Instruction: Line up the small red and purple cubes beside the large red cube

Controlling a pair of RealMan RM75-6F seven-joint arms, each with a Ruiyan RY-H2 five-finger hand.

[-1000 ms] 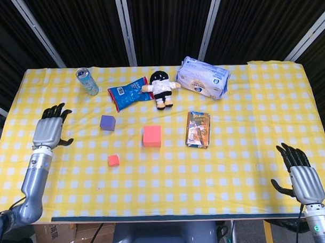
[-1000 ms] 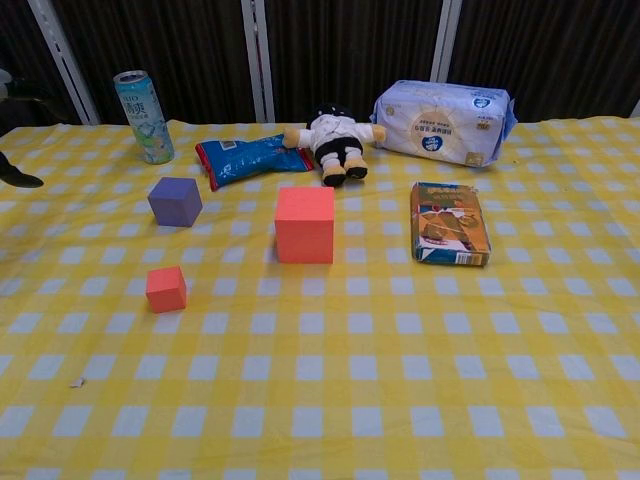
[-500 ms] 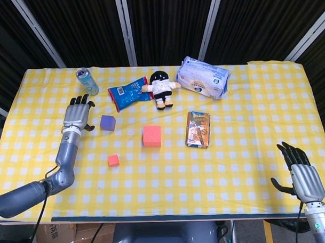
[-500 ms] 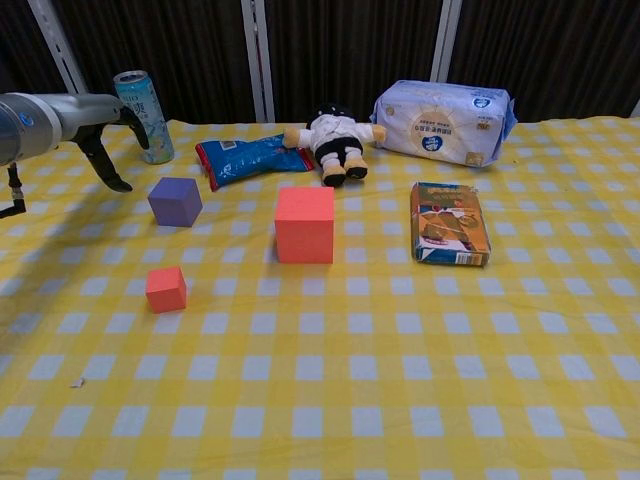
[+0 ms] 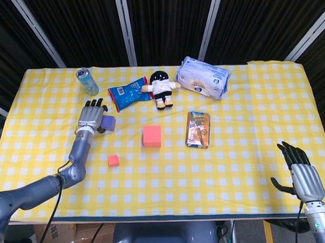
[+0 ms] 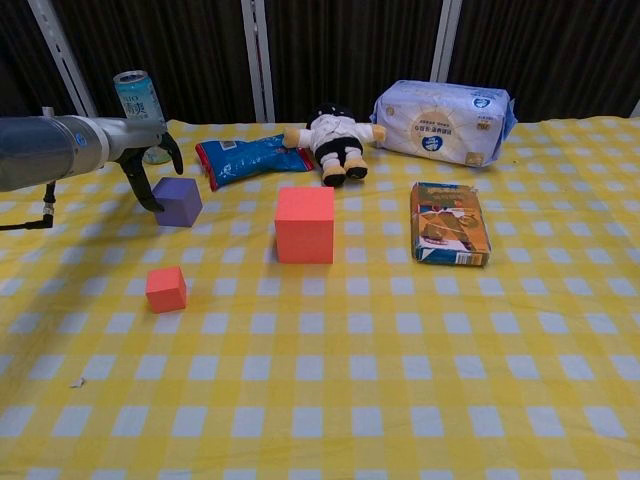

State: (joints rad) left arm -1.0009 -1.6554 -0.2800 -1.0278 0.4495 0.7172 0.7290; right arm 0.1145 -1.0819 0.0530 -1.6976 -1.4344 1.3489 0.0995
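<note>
Yellow-and-white checked surface [image 5: 249, 166] under everything. Far side, right of centre: white-and-blue wipes pack [image 5: 203, 77], then a small doll [image 5: 160, 87] with black hair lying next to a blue snack bag [image 5: 126, 95], and a drinks can [image 5: 87, 81] standing upright far left. Printed flat box [image 5: 198, 129] lying right of centre. Large red cube [image 5: 152, 135] sitting about mid-surface, nothing touching it. Left hand [image 5: 92, 117] reaching in from the left, fingers spread and arched just beside the purple cube [image 5: 109, 122], right at its left face but not wrapped around it, gripping nothing. Right hand [image 5: 302, 175] down at the near right corner, fingers apart, empty too. Small red cube [image 5: 113, 160] on its own, near-left of the big one and nearer than the purple cube, well apart from both.
</note>
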